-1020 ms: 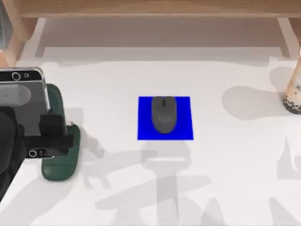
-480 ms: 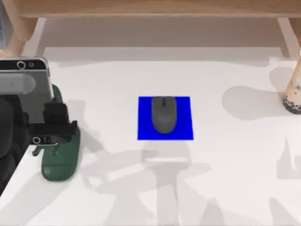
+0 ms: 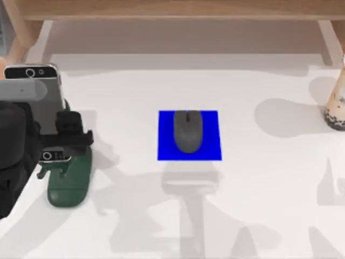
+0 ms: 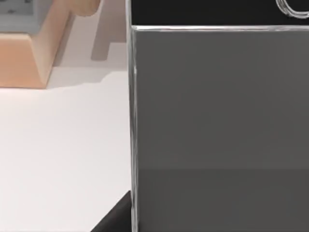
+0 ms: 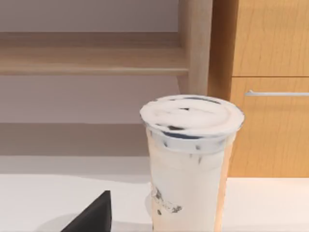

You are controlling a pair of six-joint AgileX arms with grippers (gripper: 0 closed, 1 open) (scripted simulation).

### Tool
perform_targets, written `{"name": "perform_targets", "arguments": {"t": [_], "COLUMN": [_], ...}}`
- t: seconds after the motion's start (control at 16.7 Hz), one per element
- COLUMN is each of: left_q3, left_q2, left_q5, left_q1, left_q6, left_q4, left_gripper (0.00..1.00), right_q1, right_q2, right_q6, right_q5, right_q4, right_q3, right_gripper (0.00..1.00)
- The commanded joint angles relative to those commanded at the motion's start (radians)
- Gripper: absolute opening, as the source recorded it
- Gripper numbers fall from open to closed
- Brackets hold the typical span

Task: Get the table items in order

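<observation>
My left gripper (image 3: 59, 143) is shut on the silver-rimmed smartphone (image 3: 38, 97) at the table's left edge, holding it above a dark green stand (image 3: 67, 186). The left wrist view looks straight at the phone's grey screen (image 4: 217, 121). At the middle of the white table (image 3: 269, 205), the dark grey mouse (image 3: 187, 131) lies on a blue mat (image 3: 164, 151). The milk-tea cup (image 3: 337, 108) stands upright at the far right edge. The right wrist view has the cup (image 5: 190, 164) close ahead, with one dark fingertip (image 5: 91, 215) beside it.
A wooden shelf frame (image 3: 172, 8) runs along the back of the table, with a post (image 3: 19, 32) at the far left. A wooden cabinet with a metal handle (image 5: 275, 93) stands behind the cup.
My left gripper has carried the smartphone to the right and a little toward the back, over the green stand. Mouse and cup have not moved.
</observation>
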State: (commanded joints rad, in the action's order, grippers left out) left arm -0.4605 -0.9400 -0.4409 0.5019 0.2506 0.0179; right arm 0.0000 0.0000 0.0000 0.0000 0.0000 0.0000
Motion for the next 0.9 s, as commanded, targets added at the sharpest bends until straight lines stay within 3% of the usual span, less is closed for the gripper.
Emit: {"name": "perform_targets", "arguments": {"t": [0.12, 0.9], "left_q3": [0.000, 0.000], "left_q2": [0.000, 0.000], "left_q5": [0.000, 0.000], "left_q1": [0.000, 0.000], "left_q6": [0.000, 0.000], "left_q4": [0.000, 0.000], "left_gripper": [0.00, 0.98], "right_q1": [0.000, 0.000], "right_q2": [0.000, 0.000], "right_q6": [0.000, 0.000], "right_q5": [0.000, 0.000], "right_q4": [0.000, 0.000], "right_q3": [0.000, 0.000], "right_gripper": [1.00, 1.00]}}
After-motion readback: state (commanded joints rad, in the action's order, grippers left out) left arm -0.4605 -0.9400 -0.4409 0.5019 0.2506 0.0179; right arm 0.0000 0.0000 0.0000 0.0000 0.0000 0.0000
